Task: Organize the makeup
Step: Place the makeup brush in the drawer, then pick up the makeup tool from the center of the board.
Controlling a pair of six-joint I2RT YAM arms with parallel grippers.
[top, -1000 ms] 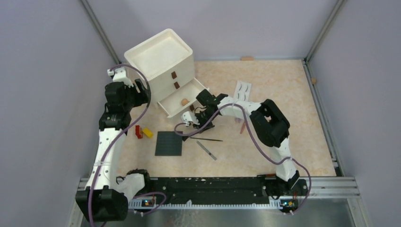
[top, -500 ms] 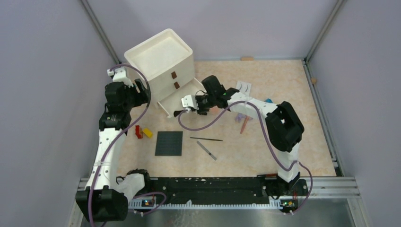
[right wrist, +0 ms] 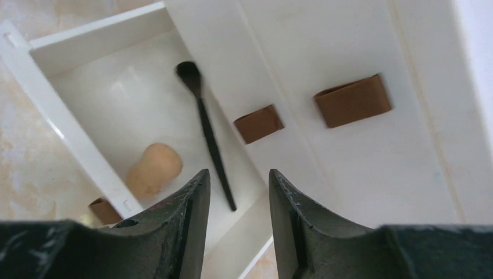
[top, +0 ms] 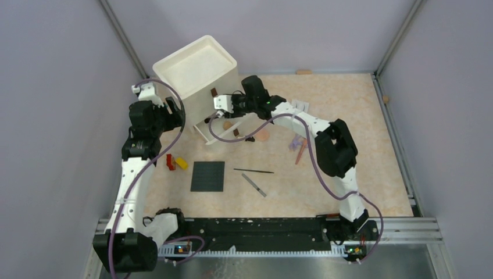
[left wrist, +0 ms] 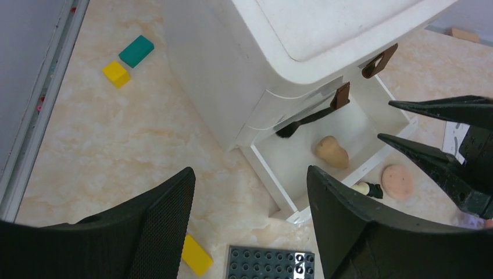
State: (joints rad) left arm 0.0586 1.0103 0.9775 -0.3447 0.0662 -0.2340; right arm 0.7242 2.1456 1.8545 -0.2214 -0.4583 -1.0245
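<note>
Since a second ago, the right claw (right wrist: 235, 174) has swung from the tabletop (top: 349, 174) to above the open drawer (right wrist: 58, 128), fingers apart and empty. Brush (right wrist: 209, 139) and sponge (right wrist: 154, 171) lie inside. Puff (left wrist: 397, 181), tube (left wrist: 367, 189), card (top: 300, 105) and pencils (top: 254, 185) wait outside. The left claw (left wrist: 250, 171) hangs apart, idle.

Your left arm (top: 131, 177) and right arm (top: 302, 121) are white links with chunky black joint housings, each trailing a loose purple cable (top: 210, 132). Your left fingers (left wrist: 156, 232) are black, broad and tapering, with fine mesh texture on the inner faces; your right fingers (right wrist: 187, 224) are dark, glossy and scuffed with pale flecks along the edges. Small boards (top: 183, 249) with green and orange lights sit at your bases (top: 164, 222).
</note>
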